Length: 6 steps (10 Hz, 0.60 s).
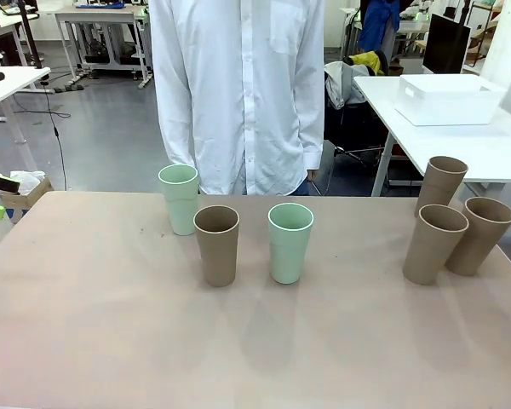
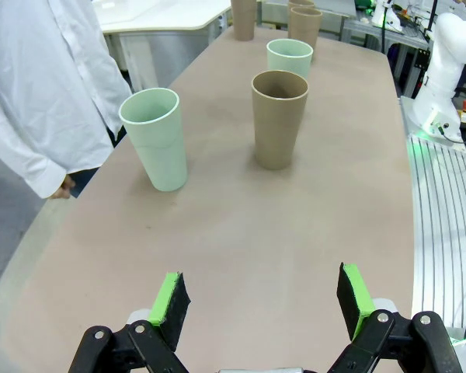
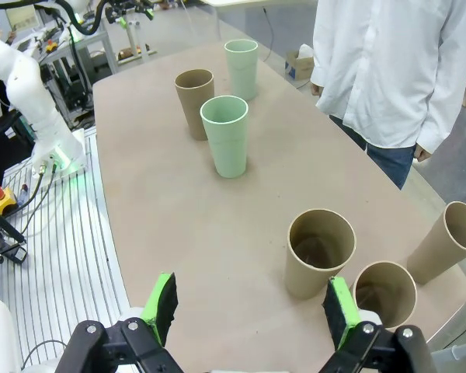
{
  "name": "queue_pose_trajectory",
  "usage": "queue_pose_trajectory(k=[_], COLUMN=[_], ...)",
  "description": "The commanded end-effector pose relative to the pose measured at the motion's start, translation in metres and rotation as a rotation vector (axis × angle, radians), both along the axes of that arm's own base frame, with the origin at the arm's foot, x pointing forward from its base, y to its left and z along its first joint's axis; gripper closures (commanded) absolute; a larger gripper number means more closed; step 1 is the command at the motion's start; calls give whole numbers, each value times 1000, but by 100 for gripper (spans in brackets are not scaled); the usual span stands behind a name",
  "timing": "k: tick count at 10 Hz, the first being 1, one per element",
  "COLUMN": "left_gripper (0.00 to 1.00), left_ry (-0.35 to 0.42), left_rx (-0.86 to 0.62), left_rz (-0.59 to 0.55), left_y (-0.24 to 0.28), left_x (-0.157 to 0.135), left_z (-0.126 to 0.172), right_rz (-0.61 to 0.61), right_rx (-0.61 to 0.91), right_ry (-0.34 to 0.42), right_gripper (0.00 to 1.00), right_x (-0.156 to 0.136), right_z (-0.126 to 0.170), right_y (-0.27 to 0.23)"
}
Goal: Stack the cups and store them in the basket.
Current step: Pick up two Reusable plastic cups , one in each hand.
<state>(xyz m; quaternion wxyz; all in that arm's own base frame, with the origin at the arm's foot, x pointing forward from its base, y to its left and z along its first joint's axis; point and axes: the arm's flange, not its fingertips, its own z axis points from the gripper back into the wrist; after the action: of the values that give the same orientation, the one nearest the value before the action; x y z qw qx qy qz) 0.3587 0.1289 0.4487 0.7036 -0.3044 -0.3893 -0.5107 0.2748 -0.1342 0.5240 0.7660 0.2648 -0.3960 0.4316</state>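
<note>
Six cups stand upright on the tan table [image 1: 111,324]. At the left and middle are a mint cup [image 1: 178,198], a brown cup [image 1: 216,244] and a second mint cup [image 1: 289,242]. Three brown cups cluster at the right [image 1: 441,183] [image 1: 434,243] [image 1: 479,235]. The white basket [image 1: 450,98] sits on a separate white table behind the right side. My left gripper [image 2: 262,295] hangs open over bare table, short of the mint cup [image 2: 155,138] and brown cup [image 2: 279,118]. My right gripper [image 3: 251,307] is open just short of two brown cups [image 3: 318,252] [image 3: 384,291].
A person in a white shirt [image 1: 238,94] stands at the far edge with arms hanging down. The other arm's white base [image 2: 450,62] stands beside the table. The near half of the table is bare.
</note>
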Motion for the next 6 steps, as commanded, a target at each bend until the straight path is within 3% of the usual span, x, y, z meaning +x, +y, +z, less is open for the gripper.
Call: queue_pose_trajectory(k=[1,6], left_gripper=[0,0], left_ry=[-10,0], left_rx=[-2,0], left_rz=[-15,0], left_y=[2,0], left_x=[-1,0], left_z=[1,0], right_rz=[14,0], right_rx=[11,0], right_ry=[-28,0], right_gripper=[0,0], right_x=[2,0], right_z=[2,0], right_y=[-1,0])
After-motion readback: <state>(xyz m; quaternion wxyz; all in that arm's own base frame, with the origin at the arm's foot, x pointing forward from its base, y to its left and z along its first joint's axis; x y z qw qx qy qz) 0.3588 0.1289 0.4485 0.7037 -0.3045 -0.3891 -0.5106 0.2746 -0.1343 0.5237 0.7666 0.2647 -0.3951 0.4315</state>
